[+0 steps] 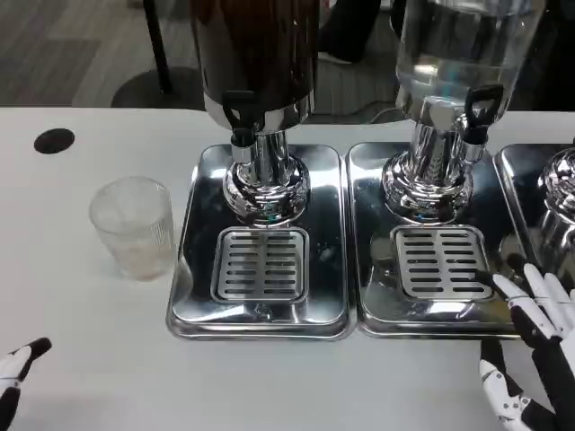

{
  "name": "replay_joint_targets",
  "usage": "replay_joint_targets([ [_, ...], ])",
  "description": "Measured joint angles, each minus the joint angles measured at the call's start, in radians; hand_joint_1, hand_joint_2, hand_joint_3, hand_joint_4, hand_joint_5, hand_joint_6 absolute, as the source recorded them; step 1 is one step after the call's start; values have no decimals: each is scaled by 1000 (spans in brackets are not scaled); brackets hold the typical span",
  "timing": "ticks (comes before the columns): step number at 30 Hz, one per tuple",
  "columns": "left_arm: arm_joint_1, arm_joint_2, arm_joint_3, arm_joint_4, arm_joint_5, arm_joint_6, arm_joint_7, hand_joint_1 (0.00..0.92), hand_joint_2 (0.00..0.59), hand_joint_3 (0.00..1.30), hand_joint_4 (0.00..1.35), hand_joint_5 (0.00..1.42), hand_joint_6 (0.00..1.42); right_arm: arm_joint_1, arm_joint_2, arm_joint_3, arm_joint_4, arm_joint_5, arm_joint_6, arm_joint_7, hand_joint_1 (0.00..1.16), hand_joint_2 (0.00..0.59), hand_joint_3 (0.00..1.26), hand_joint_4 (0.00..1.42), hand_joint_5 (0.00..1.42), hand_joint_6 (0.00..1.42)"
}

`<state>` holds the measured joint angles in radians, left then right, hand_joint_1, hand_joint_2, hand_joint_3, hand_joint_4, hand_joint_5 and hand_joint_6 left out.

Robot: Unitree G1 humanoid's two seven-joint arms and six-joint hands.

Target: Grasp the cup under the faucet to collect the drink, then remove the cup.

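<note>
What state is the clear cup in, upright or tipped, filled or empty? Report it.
Upright and apparently empty: the clear cup stands on its base on the table, mouth up, left of the dark dispenser's tray, with no drink visible inside.

White table [81, 148]; grey carpet floor [72, 54] behind; dark round hole [54, 140] in tabletop.

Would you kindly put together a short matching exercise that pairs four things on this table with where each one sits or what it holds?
Things:
1. clear cup
2. left dispenser
3. middle dispenser
4. right hand

Descriptions:
A. holds a dark drink
B. at the lower right, by the corner of the middle drip tray
C. upright on the bare table, left of the left drip tray
D. holds a clear liquid

Pairs: 1-C, 2-A, 3-D, 4-B
</note>
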<state>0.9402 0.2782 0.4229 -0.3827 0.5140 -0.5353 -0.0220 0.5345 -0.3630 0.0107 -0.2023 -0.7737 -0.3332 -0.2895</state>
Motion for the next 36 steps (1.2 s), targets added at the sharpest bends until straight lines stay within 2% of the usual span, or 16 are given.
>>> replay_joint_targets([
  [20,23,0,3,0,-1,-5,0,0,92,84,0,0,0,6,-3,-2,2,17,0,0,324,534,160,1,0,0],
  [28,33,-3,2,16,-4,-43,13,0,92,80,0,0,0,21,-3,-5,-4,18,3,0,331,532,162,8,0,0],
  [36,34,-3,0,20,-4,-46,13,0,93,75,0,0,0,34,-2,-20,-22,31,7,0,340,538,162,10,0,0],
])
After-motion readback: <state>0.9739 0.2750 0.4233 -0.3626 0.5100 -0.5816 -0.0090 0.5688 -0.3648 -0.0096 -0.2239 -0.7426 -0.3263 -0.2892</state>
